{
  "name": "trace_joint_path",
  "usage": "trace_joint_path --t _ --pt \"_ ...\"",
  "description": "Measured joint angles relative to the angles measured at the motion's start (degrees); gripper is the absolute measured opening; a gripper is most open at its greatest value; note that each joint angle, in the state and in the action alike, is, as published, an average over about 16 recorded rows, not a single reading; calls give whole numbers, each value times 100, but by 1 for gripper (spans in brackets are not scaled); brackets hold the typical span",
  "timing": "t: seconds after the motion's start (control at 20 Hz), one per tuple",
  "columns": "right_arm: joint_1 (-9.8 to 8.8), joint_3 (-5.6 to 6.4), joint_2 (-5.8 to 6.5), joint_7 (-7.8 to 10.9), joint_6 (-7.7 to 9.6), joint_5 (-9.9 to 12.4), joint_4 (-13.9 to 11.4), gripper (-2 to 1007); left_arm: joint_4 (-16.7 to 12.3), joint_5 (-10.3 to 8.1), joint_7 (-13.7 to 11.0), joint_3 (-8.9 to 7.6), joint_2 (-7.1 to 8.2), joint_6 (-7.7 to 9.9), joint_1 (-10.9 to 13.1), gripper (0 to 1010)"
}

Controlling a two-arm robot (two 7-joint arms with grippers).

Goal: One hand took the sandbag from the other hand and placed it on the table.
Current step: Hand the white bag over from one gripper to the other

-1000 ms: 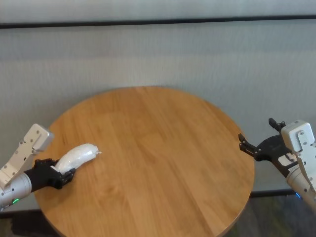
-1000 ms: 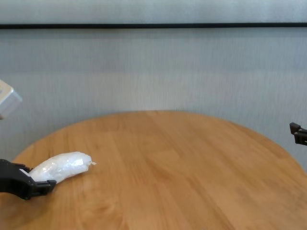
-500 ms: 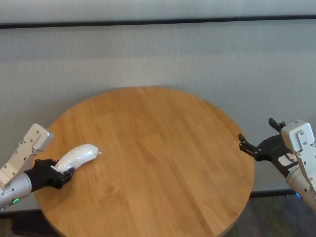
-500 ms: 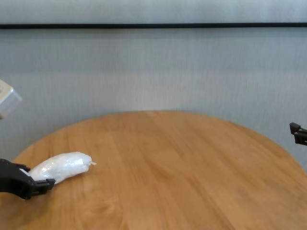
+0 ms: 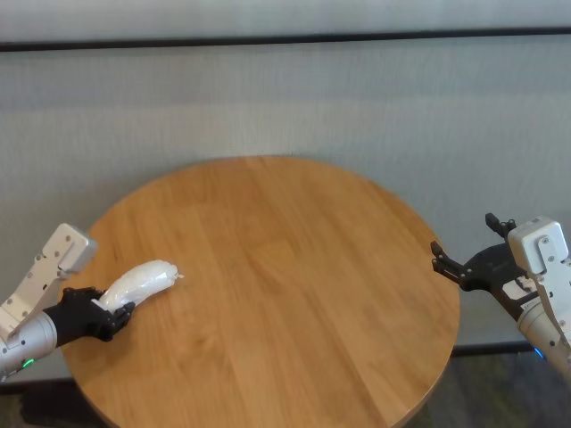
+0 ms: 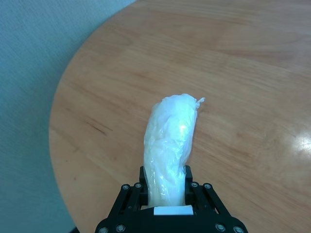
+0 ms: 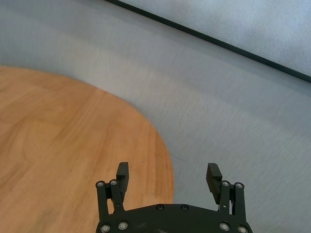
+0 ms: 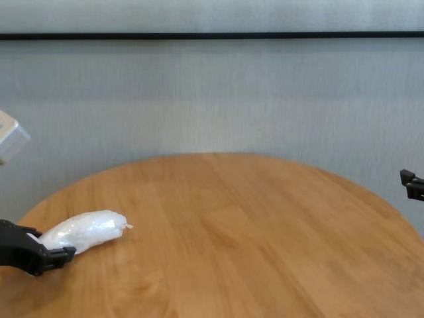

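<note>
The white plastic-wrapped sandbag (image 5: 140, 283) lies on the round wooden table (image 5: 285, 267) near its left edge, twisted tip pointing toward the middle. My left gripper (image 5: 119, 312) is at the bag's near end, its black fingers closed against both sides of it. The left wrist view shows the bag (image 6: 170, 145) running out from between the fingers (image 6: 141, 173). In the chest view the bag (image 8: 89, 228) rests on the wood with the left gripper (image 8: 56, 255) at its end. My right gripper (image 5: 464, 239) is open and empty, just off the table's right edge (image 7: 167, 170).
A grey wall with a dark horizontal strip (image 5: 285, 40) stands behind the table. Nothing else lies on the tabletop. One fingertip of the right gripper (image 8: 409, 180) shows at the chest view's right edge.
The left gripper has stayed in place. The sandbag and the right arm have not moved.
</note>
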Motion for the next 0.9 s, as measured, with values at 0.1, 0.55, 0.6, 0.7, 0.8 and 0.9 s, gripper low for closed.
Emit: trace_joint_path --t 0.1,0.55,0.6,0.7,0.8,0.9 --pt "0 0 0 0 0 0 0 1006 0 0 0 0 0 0 0 410" --pt "0 0 0 0 0 0 0 1006 0 0 0 0 0 -1 0 409" --pt "0 0 0 0 0 0 0 1006 0 0 0 0 0 -1 0 409" --pt "0 0 0 0 0 0 0 1006 0 0 0 0 0 -1 0 409" --pt "0 0 0 0 0 0 0 1006 0 0 0 0 0 0 0 409" --pt "0 0 0 0 0 0 0 1006 0 1 -1 0 0 -1 0 409"
